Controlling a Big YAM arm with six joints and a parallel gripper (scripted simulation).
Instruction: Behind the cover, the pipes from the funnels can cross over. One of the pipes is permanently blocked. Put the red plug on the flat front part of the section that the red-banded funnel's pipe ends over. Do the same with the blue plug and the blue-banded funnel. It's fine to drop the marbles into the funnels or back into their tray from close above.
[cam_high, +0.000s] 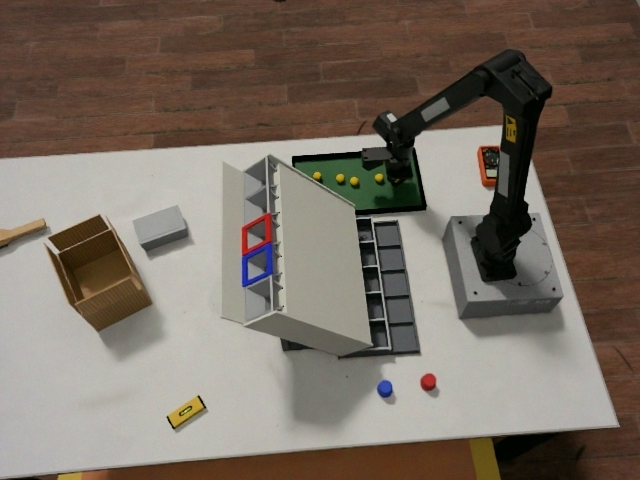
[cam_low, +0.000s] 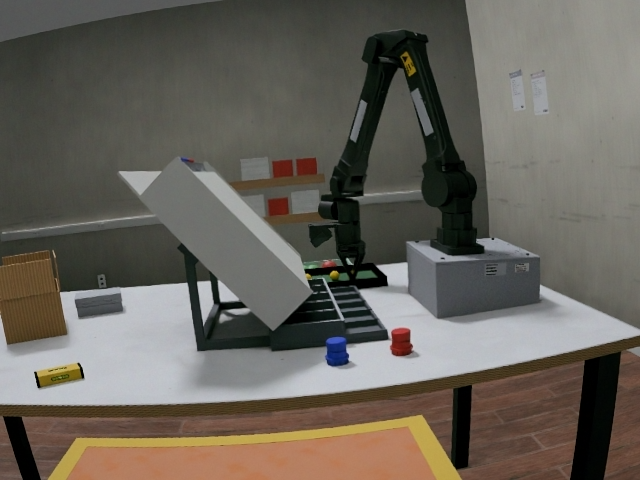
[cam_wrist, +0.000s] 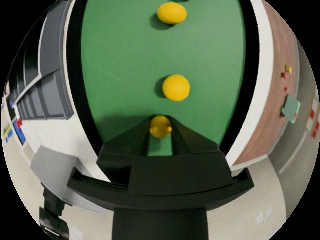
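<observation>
My gripper (cam_high: 396, 178) is down in the green marble tray (cam_high: 361, 180) at its right end and is shut on a yellow marble (cam_wrist: 160, 126), as the wrist view shows. Several more yellow marbles (cam_high: 340, 178) lie in a row on the tray. The white sloped cover (cam_high: 315, 268) hides the pipes. At its top are the red-banded funnel (cam_high: 256, 233) and the blue-banded funnel (cam_high: 257, 265). The grey sectioned catch tray (cam_high: 387, 284) sits at the cover's foot. The red plug (cam_high: 428, 381) and blue plug (cam_high: 384, 388) stand on the table in front of it.
The arm's grey base (cam_high: 501, 268) stands right of the catch tray. An orange meter (cam_high: 488, 165) lies at the back right. A cardboard box (cam_high: 95, 271), a grey block (cam_high: 160, 227), a yellow level (cam_high: 186, 411) and a wooden stick (cam_high: 20, 230) are on the left.
</observation>
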